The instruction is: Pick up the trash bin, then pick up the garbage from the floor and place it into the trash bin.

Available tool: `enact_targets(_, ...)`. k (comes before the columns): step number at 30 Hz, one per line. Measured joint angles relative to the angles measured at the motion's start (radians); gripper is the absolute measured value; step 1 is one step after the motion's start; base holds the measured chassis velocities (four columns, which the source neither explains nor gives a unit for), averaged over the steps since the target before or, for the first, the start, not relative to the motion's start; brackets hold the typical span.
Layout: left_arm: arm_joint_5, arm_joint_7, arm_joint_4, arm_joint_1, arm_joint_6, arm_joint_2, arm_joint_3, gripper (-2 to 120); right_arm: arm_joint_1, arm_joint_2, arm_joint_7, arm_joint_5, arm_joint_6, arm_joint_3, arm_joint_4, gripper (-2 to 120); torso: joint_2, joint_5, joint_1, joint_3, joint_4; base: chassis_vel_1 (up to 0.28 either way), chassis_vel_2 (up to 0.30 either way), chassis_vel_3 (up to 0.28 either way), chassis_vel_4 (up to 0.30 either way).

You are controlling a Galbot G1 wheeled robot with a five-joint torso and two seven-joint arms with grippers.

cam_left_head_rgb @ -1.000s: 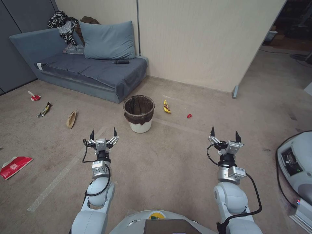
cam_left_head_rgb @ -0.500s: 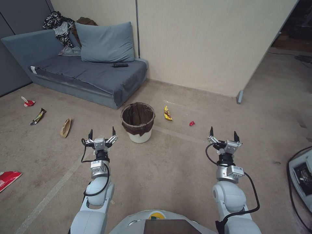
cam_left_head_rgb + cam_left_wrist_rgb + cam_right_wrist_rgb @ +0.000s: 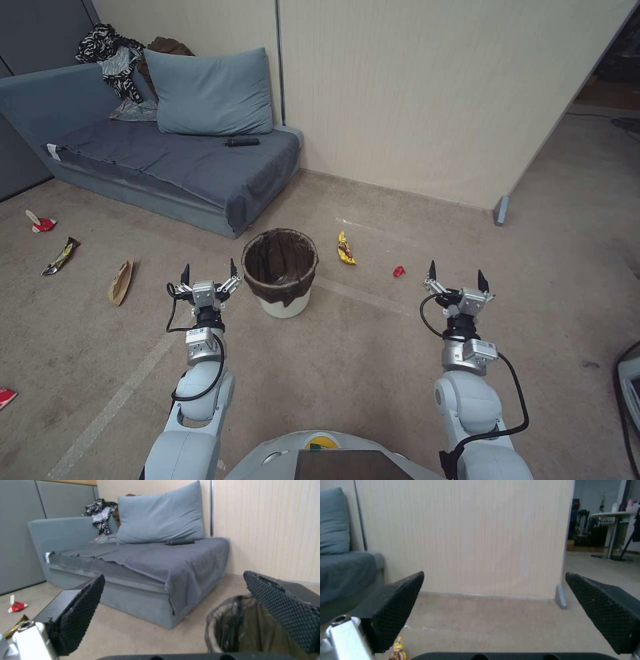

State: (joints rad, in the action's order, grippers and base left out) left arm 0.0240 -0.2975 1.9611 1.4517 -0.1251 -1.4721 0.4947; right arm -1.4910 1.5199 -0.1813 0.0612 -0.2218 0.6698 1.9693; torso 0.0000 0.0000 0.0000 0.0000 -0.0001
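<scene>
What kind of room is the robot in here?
Probably a mock living room in a lab or office: a blue sofa with a cushion, carpeted floor, and a partition wall.

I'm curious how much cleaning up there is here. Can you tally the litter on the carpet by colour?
Red or red-white: 3, a carton, a small scrap, a piece at the view's edge
Yellow: 1, a wrapper
Brown: 1, a paper bag
Dark: 1, a snack wrapper
Total: 6
</scene>
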Motion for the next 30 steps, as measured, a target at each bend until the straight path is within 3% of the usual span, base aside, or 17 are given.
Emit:
enact_targets(16,-0.002,-0.003,0.007,-0.004,0.001,0.003,0.001,100,0.009,0.004,-0.005,-0.009,-0.023,0.000,-0.020,100,0.000,0.0000,0.000,0.000,0.0002,-0.144,0.155,0.152,-0.147)
enact_targets(27,-0.009,-0.004,0.008,-0.016,0.000,0.021,0.001,100,0.003,0.006,-0.006,-0.016,-0.028,0.001,-0.024,100,0.000,-0.0001,0.000,0.000,0.0000,-0.016,0.015,0.010,-0.009)
enact_targets(30,-0.035,-0.005,0.015,-0.041,0.012,0.054,0.000,100,0.003,0.003,-0.010,-0.016,-0.028,0.001,-0.030,100,0.000,-0.0001,0.000,0.000,0.0001,0.000,0.000,0.000,0.000)
